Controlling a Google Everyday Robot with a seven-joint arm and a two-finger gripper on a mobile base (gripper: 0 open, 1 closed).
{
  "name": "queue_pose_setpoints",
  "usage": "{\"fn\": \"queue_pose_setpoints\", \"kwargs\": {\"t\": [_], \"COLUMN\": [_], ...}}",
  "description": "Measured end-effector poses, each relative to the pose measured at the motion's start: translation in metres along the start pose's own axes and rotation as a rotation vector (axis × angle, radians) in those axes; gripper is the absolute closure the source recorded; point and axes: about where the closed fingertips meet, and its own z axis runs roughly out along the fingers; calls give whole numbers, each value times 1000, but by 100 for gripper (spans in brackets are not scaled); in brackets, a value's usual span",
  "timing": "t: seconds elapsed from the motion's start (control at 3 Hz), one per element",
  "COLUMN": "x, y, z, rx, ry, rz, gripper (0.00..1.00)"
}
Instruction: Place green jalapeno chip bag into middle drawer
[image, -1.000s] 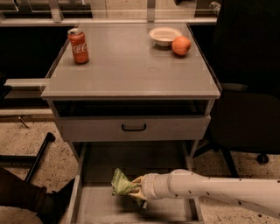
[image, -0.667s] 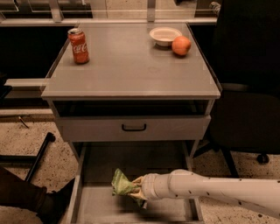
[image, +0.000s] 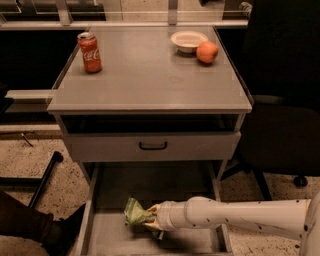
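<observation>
Item: green jalapeno chip bag (image: 133, 212), crumpled light-green foil, located inside the middle drawer (image: 88, 221), which stands pulled out below the front edge of the worktop (image: 150, 82); the bag sits left of the drawer's centre, low over the flat gray floor, though whether it touches the floor cannot be told. Item: pincer (image: 149, 219), reaching in from the right at the end of the white arm (image: 240, 217), closed narrowly on the bag's right end, foil bunched between the tips. Change noted: next to none; over the last second arm, pincer and bag keep the same pose, the bag no lower and no further in. Reading: the carry looks finished and the bag is already within the drawer walls, so what remains, in my judgement, is letting go and drawing the arm back out to the right without dragging the foil along. Also present: red soda can (image: 90, 52) upright near the back left corner of the worktop; white bowl (image: 188, 40) near the back right corner, with an orange (image: 207, 51) just beside it toward the right edge; upper drawer front (image: 200, 146) with black handle, closed, under the front edge; dark office chair (image: 280, 100) beyond the right edge
</observation>
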Motion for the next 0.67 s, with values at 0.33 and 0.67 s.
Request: {"fn": "queue_pose_setpoints", "kwargs": {"t": [0.33, 0.67], "x": [0, 0], "y": [0, 0], "z": [0, 0], "rx": [0, 0], "ry": [0, 0], "rz": [0, 0], "gripper": [81, 58]}}
